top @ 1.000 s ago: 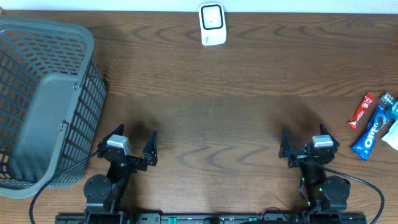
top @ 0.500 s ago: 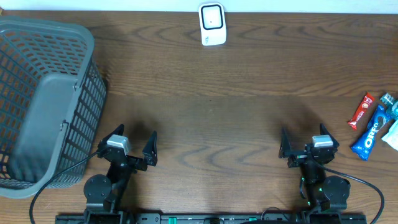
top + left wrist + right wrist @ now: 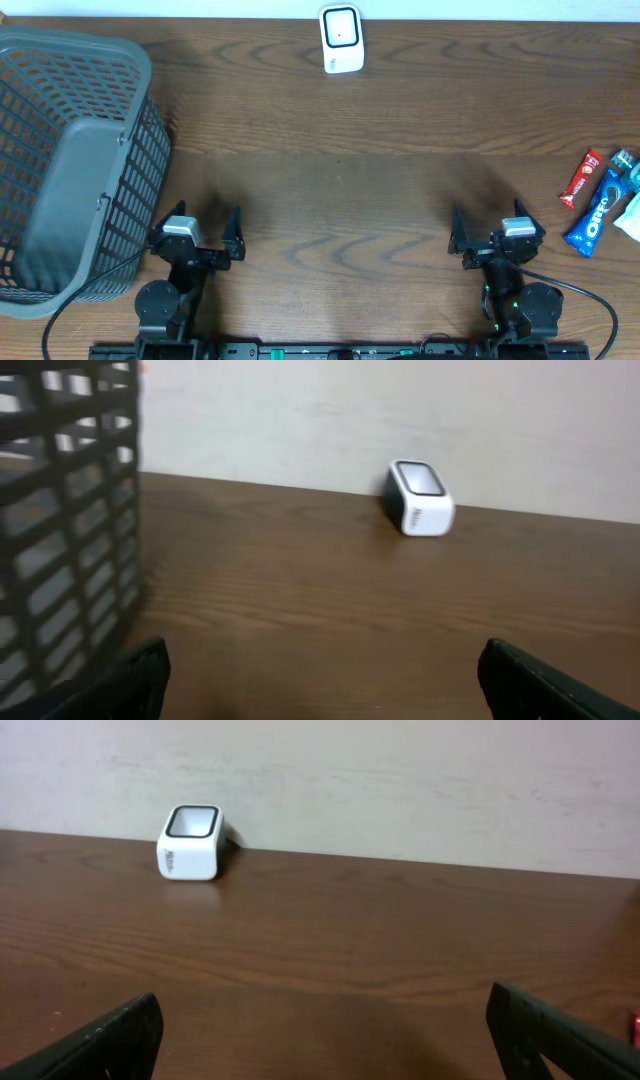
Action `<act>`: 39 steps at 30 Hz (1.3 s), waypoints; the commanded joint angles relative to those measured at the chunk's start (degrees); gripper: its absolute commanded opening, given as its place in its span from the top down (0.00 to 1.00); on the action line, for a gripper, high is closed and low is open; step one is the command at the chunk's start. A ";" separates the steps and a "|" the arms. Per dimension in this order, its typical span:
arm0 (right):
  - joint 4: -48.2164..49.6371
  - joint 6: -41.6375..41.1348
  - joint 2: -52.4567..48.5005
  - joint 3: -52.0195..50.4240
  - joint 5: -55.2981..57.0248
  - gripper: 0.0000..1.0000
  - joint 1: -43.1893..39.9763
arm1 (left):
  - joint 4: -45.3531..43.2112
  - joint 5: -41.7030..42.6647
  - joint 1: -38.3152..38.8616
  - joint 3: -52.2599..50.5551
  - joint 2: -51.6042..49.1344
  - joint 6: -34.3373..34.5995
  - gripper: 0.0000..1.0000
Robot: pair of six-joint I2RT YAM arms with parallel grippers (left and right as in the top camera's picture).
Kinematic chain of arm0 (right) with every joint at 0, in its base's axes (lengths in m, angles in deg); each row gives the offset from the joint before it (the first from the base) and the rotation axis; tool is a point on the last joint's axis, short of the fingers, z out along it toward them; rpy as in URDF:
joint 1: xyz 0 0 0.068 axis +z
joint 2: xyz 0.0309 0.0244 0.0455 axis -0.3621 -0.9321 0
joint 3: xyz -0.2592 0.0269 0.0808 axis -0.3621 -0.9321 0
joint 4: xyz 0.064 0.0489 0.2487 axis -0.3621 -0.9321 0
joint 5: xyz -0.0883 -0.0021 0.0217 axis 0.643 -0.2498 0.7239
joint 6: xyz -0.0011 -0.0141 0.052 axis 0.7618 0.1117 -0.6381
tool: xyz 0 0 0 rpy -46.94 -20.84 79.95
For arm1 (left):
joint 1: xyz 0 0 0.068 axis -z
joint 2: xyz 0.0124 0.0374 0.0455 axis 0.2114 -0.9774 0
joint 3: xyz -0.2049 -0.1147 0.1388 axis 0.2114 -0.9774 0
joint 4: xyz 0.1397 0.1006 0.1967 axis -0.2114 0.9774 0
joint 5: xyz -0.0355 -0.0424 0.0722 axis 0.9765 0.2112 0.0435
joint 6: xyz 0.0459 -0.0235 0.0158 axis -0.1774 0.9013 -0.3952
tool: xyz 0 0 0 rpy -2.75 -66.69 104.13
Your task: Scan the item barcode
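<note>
The white barcode scanner (image 3: 341, 39) stands at the table's far edge; it also shows as the scanner (image 3: 420, 498) in the left wrist view and the scanner (image 3: 191, 844) in the right wrist view. Snack items lie at the right edge: a red bar (image 3: 581, 177), a blue Oreo pack (image 3: 597, 212) and a white pack (image 3: 632, 216). My left gripper (image 3: 206, 220) (image 3: 323, 680) is open and holds nothing, near the front edge beside the basket. My right gripper (image 3: 488, 216) (image 3: 325, 1040) is open and holds nothing, left of the snacks.
A large grey plastic basket (image 3: 70, 170) fills the left side, with its wall (image 3: 60, 530) close to the left gripper. A teal pack (image 3: 626, 161) lies behind the Oreo pack. Bare wood lies between both grippers and the scanner.
The left gripper has shifted and turned slightly left, toward the basket. The right arm has not moved.
</note>
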 commanded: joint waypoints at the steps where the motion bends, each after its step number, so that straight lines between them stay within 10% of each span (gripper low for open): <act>1: -0.24 -0.74 0.44 -0.15 0.68 0.01 0.46 | 2.27 -3.78 0.11 -1.09 0.44 -0.98 0.02; 39: -0.24 -0.74 0.44 -0.15 0.70 0.01 0.46 | 2.67 -9.97 0.11 -1.09 0.37 -4.44 0.02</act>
